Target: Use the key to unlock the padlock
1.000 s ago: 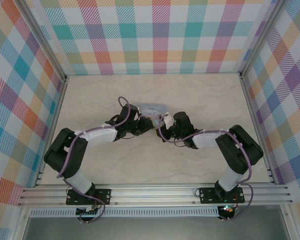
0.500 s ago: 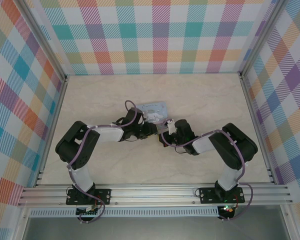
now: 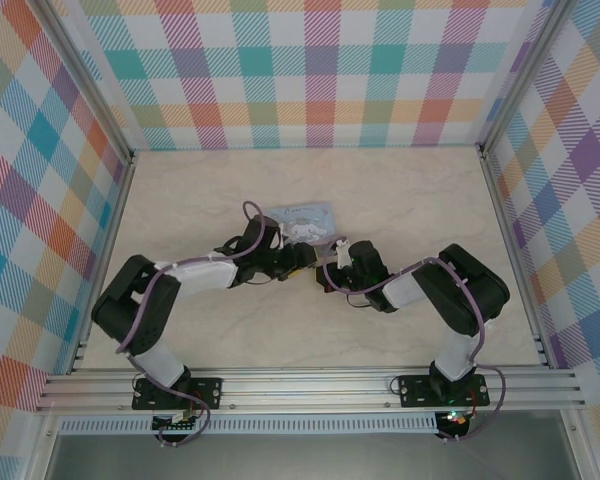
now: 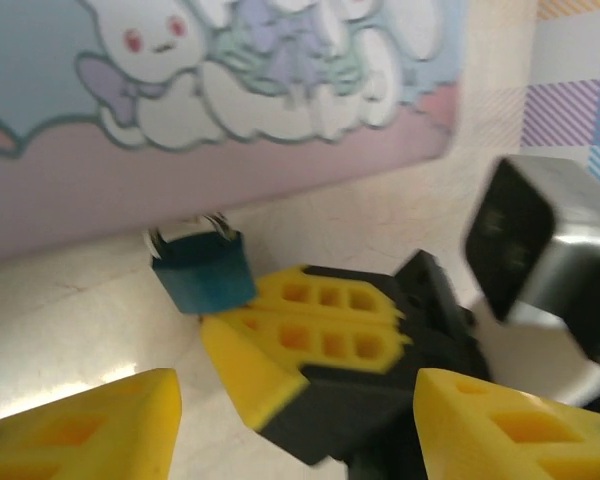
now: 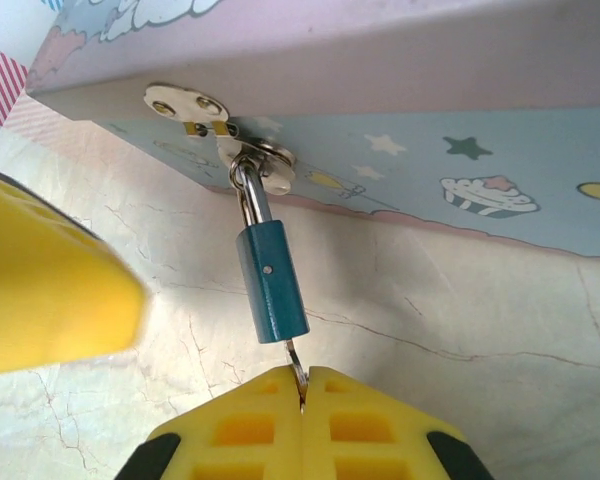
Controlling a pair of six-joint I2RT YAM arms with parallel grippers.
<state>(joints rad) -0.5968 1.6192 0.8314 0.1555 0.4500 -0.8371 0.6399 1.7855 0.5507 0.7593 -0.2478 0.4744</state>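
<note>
Your right gripper (image 5: 302,392) has its jaws pressed flat together on the key (image 5: 296,358). The key is a thin metal sliver running from the yellow fingertips up into the bottom of the padlock (image 5: 272,283). The padlock hangs slantwise from the hasp (image 5: 250,160) on the wall of the tin (image 5: 500,110), with its shackle (image 5: 246,198) through the hasp's loop. Its blue body lies over the marbled bench (image 5: 460,300), just beside the tin. You cannot tell from here whether the shackle has released.

Your left gripper (image 4: 295,410) has its jaws wide apart and grips nothing. Its yellow pads (image 4: 90,420) sit at the lower corners of the left wrist view. Beyond the gap between them are the right gripper's fingers (image 4: 310,335) and the padlock (image 4: 205,272). In the right wrist view one left pad shows as a yellow blur, near the padlock but apart from it.

From above, the left gripper (image 3: 300,262) and right gripper (image 3: 327,272) meet nose to nose just in front of the tin (image 3: 305,217).

Against half a second ago, your left arm's elbow has swung out toward the left wall, and the left gripper has drawn slightly back from the tin. The right arm and the tin sit as they did. A second ago the right forearm stretched out longer and the grippers covered most of the tin's lid; more of the lid shows now.
</note>
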